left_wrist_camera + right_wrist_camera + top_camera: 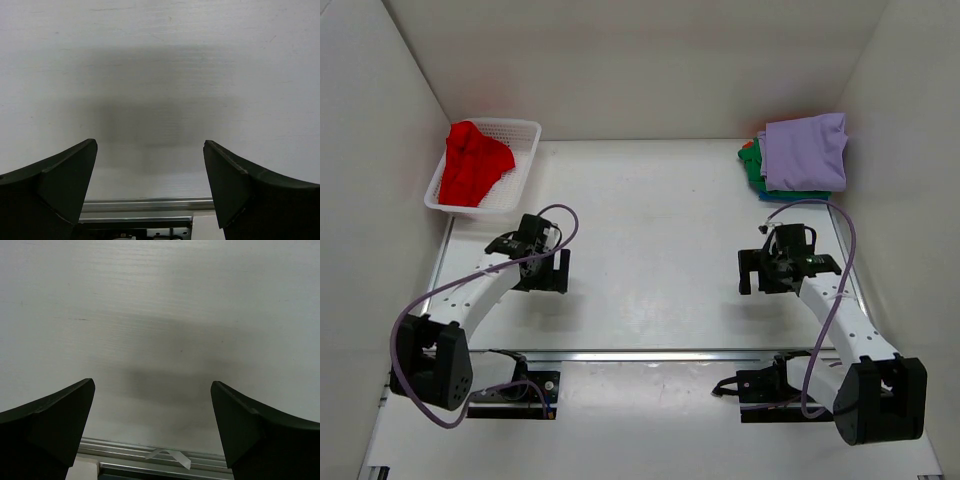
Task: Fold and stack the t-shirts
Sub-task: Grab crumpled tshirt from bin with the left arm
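Observation:
A bright red t-shirt (473, 165) lies crumpled in a white mesh basket (525, 135) at the back left. A folded lavender t-shirt (805, 150) lies on top of folded green (751, 168) and teal (800, 195) ones at the back right. My left gripper (542, 272) is open and empty over bare table, below the basket; its wrist view (150, 175) shows mostly white table. My right gripper (765, 273) is open and empty over bare table, in front of the stack; its wrist view (152, 415) also shows mostly table.
White walls close in the table on the left, back and right. An aluminium rail (670, 354) runs along the table's near edge, with the arm bases in front of it. A small scrap of tape (170, 456) lies on the rail.

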